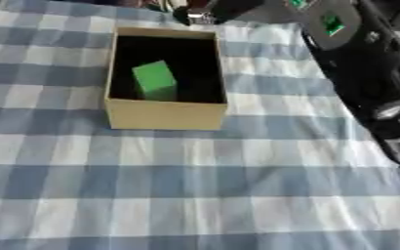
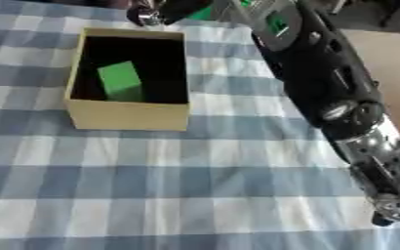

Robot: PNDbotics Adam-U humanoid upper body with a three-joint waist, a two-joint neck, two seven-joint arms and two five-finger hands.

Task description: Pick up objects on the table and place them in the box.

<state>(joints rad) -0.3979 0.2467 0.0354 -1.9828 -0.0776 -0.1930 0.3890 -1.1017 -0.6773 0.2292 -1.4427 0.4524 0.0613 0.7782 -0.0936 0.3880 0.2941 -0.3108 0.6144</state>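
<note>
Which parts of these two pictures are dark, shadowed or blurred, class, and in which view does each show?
Left eye view: the box interior is nearly black with shadow, so only the green block stands out; the whole picture is soft. Right eye view: the right arm is dark with pale glints on its silver joints, and the right hand at the top edge is too blurred to read.
</note>
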